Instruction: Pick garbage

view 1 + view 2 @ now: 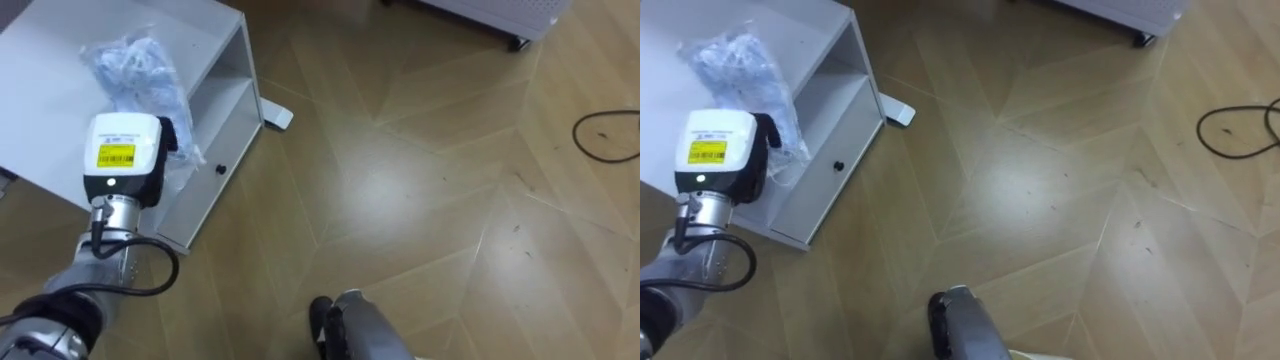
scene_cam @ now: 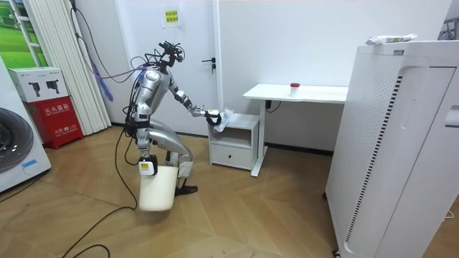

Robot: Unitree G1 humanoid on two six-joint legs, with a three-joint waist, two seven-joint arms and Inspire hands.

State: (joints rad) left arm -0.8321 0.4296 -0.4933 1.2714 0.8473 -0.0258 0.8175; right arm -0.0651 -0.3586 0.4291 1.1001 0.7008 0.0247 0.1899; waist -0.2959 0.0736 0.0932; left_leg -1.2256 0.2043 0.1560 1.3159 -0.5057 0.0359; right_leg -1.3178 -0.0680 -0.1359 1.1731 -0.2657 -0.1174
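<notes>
Left eye view, starting at its left edge: the left hand [image 1: 122, 152] reaches out over the low white cabinet [image 1: 45, 90], its back turned to the camera. Its fingers are hidden beneath it and against the garbage, so I cannot tell whether they are spread or closed on anything. Just past the hand lies the garbage itself, a crumpled clear plastic bag [image 1: 130, 62]. It rests on the cabinet's top, close to the edge above the open shelf, and its near end touches or slips under the hand. To the right of that is bare wood floor [image 1: 420, 200]. In the room view the robot stands bent forward before the cabinet, and its right hand [image 2: 147, 168] hangs low at the rim of a white bin [image 2: 158, 193] by its legs; the grip there is too small to read. The bag looks very light, soft and slick, so it will likely crush, slide and spring back rather than resist. The best hold is probably a pinch gathered deep into the bunched middle, where folds give the fingers something to bite. A loose edge could tear or pull free.
</notes>
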